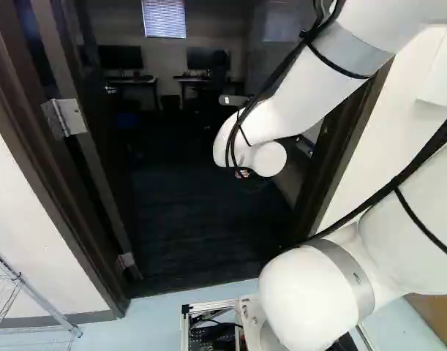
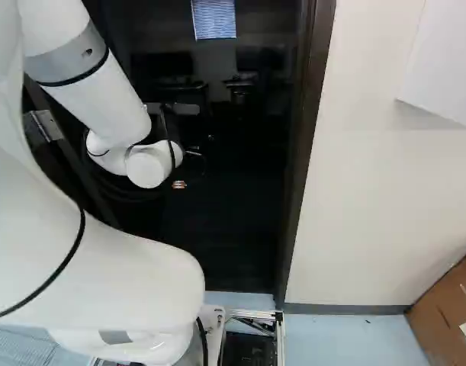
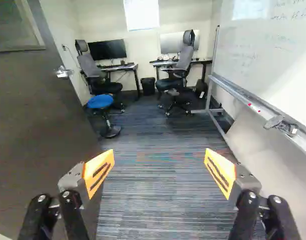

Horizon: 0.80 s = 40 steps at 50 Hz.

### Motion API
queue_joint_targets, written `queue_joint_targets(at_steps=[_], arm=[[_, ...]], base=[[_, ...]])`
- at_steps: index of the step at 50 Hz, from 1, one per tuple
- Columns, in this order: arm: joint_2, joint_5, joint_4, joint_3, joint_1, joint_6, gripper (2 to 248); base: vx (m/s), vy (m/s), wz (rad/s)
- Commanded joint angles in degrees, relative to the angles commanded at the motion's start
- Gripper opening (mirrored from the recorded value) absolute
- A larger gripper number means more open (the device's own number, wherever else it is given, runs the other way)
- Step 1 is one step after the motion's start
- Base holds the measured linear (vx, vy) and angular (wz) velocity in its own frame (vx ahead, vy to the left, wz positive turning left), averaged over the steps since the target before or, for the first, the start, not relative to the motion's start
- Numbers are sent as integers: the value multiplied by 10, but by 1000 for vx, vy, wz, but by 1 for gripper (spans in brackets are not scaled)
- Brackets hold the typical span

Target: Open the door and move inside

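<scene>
Wrist view: dark striped carpet (image 3: 168, 185) stretches ahead, between the dark brown door (image 3: 37, 120), swung open, and a metal-framed whiteboard (image 3: 268, 55). Farther in stand two black-and-grey office chairs (image 3: 95, 75) and a round blue stool (image 3: 100, 101). The black gripper's (image 2: 179, 184) orange-padded fingers are spread wide. A silver metal handle (image 3: 64, 73) is on the door.

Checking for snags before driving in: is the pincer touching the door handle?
Apart: in the wrist view, a stretch of bare door shows between the open pincer and the handle.
</scene>
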Motion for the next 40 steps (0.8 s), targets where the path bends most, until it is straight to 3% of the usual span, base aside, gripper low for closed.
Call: queue_joint_targets(at_steps=[21,40], arm=[[0,0,0,0,0,0,247],[0,0,0,0,0,0,247]], base=[[60,3,-9],[78,59,-18]])
